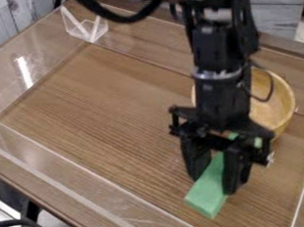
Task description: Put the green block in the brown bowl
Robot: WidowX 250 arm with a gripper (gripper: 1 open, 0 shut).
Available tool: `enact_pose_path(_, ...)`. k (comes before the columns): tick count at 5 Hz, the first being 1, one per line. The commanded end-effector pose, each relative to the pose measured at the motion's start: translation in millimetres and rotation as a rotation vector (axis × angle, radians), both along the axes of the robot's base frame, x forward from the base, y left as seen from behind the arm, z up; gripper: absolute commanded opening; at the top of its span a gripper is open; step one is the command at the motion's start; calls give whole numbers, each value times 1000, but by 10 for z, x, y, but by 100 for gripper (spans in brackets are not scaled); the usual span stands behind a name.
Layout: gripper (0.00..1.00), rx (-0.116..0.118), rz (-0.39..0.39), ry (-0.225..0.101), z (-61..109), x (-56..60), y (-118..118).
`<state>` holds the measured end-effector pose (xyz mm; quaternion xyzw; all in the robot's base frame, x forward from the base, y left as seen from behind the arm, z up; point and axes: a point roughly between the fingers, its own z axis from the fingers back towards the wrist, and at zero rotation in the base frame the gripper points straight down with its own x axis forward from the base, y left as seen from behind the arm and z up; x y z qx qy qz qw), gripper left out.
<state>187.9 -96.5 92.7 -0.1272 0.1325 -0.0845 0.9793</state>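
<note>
A: How many blocks do you see?
B: One, the green block (212, 192), long and flat-sided, at the near right part of the tabletop (102, 119)

A: And grippers?
B: Just one, the black gripper (222, 166), on one dark arm (206, 58) that reaches in from the top. Its two sides are clasped round the block, whose lower end shows below them

A: Any bowls?
B: One again, the brown bowl (284, 108), light brown and round. It sits to the right, partly hidden behind the arm, and the block is outside it, nearer to the camera

A: Is the block flat on the tabletop or lifted off it?
B: I cannot tell from this one view. It slants, with its lower end pointing down and a little left

A: What else can you count?
B: One clear, angular object (86, 24) near the top left, and one grey, wood-grained surface (268, 1) at the top right. Down in the bottom left corner there are dark cables (22, 225), but they overlap, so I cannot give a sure number
</note>
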Motion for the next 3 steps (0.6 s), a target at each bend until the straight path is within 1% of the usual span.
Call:
enact_pose_path(1, 0, -26, 37, -86, 295, 114, -136)
enact_pose_path(3, 0, -47, 65, -114, 408, 181, -72)
